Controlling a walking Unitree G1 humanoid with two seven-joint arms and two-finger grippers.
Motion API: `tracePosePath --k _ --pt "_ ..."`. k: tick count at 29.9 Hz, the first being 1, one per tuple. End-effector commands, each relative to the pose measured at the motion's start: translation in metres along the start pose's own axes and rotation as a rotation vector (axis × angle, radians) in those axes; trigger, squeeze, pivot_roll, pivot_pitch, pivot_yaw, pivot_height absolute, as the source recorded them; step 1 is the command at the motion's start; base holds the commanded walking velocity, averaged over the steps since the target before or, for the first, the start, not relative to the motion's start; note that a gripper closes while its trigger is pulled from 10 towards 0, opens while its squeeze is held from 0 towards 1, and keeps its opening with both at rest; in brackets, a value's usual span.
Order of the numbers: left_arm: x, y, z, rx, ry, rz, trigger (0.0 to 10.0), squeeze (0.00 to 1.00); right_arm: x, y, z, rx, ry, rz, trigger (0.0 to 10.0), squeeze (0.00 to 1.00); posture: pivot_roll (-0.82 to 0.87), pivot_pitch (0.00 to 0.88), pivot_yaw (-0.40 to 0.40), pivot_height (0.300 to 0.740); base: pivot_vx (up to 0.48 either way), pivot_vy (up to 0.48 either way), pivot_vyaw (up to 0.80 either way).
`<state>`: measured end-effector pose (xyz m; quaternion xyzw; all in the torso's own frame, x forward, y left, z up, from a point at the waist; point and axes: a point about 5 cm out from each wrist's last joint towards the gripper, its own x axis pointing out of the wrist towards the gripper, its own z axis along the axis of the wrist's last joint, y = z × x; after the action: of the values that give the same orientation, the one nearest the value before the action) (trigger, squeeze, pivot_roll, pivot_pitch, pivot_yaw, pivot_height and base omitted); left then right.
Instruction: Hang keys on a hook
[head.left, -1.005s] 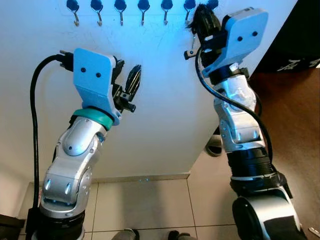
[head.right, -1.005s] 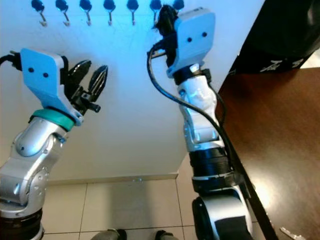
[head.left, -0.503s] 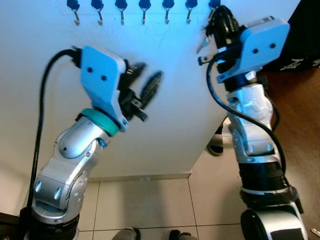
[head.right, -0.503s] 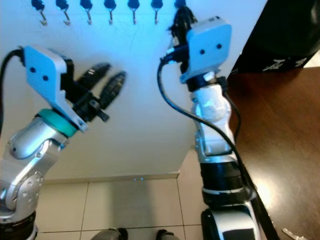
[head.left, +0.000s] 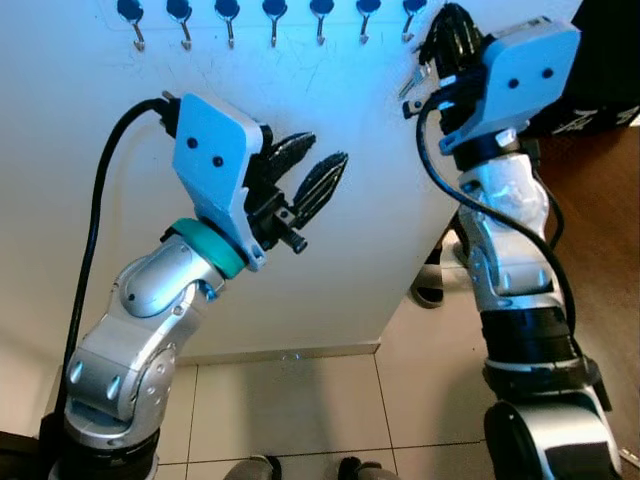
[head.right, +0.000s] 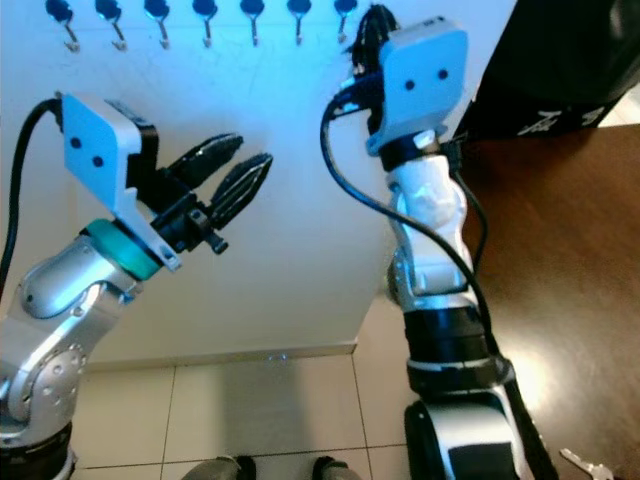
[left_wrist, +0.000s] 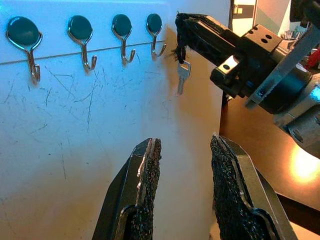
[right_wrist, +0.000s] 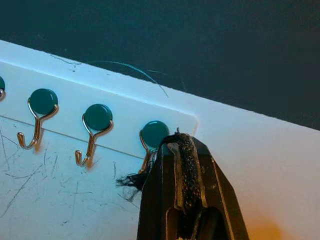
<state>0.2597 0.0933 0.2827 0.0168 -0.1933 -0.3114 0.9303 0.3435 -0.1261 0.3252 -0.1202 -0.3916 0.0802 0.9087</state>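
**Key held up at the end of the hook row**

A small silver key (left_wrist: 183, 75) dangles from a frayed black cord (left_wrist: 180, 39) that is pinched between the closed fingers of the right gripper (left_wrist: 186, 27). It hangs against the white board (left_wrist: 75, 150), just beside the last hook (left_wrist: 157, 31) at the right end of the row (from the pictures one cannot tell whether the cord has caught on that hook or merely sits in front of it). In the right wrist view the two black fingers are pressed together with the cord between them, their tips overlapping the green cap of that end hook (right_wrist: 154, 134), and loose threads of the cord stick out to one side.

The hooks (head.left: 228, 18) are a line of silver wire loops under round dark-green caps, fixed along the top of the scratched board. The right arm reaches up to the board's upper right corner.

The left gripper (head.left: 310, 172) hovers lower and to the left, well apart from the hooks, its fingers spread with a clear gap and nothing between them. Its textured black fingers (left_wrist: 146, 175) point toward the board.

To the right of the board lies a brown wooden surface (head.right: 570, 300) with a second key (head.right: 580, 464) on it. Pale floor tiles (head.left: 290, 400) run below the board.
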Motion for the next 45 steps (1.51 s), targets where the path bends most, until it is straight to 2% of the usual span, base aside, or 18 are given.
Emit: tracePosePath --k 1,12,20,45 --pt "-0.001 0.0 0.003 -0.002 -0.005 -0.009 10.0 0.0 0.002 0.003 0.0 0.015 0.0 0.011 10.0 0.0 0.14 0.094 0.091 0.74 0.0 0.0 0.0" --pt "-0.002 0.0 0.005 -0.009 -0.007 0.0 10.0 0.0 0.006 0.011 -0.006 0.023 0.013 0.035 10.0 0.0 0.15 0.098 0.091 0.74 0.0 0.0 0.0" --pt "-0.003 0.001 0.005 -0.015 -0.007 0.009 10.0 0.0 0.012 0.018 -0.001 0.04 -0.015 0.061 10.0 0.0 0.15 0.097 0.089 0.74 0.0 0.0 0.0" --pt "-0.003 0.001 0.006 -0.024 -0.009 0.012 10.0 0.0 0.017 0.018 0.003 0.025 -0.043 0.054 10.0 0.0 0.15 0.096 0.09 0.74 0.0 0.0 0.0"
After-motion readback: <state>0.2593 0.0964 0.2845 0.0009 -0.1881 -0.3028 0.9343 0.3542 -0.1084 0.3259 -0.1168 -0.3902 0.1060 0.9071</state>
